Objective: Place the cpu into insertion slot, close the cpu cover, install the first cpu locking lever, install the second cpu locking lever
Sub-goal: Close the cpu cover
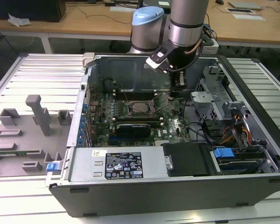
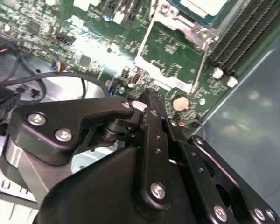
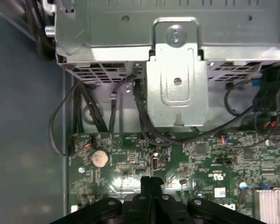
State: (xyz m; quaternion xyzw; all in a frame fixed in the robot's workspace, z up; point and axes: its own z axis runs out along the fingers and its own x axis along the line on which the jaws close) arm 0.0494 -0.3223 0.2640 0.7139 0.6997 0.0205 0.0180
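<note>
Inside the computer case (image 1: 177, 200), the hand (image 1: 177, 92), pinched shut and empty, hangs near the cpu (image 1: 141, 108).

Open PC case (image 1: 177, 191) on slatted table (image 1: 37, 70), gripper (image 1: 179, 87) low over motherboard (image 1: 130, 128), cpu (image 1: 141, 108) seated in insertion slot (image 1: 128, 112)

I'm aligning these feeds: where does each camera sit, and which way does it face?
Exterior view: off the arm, looking down into the open case; the arm shows.
First wrist view: on the wrist, facing board and bracket past the gripper.
Second wrist view: on the wrist, facing cpu and cover over the gripper.
Shared: coin cell, in both wrist views.
</note>
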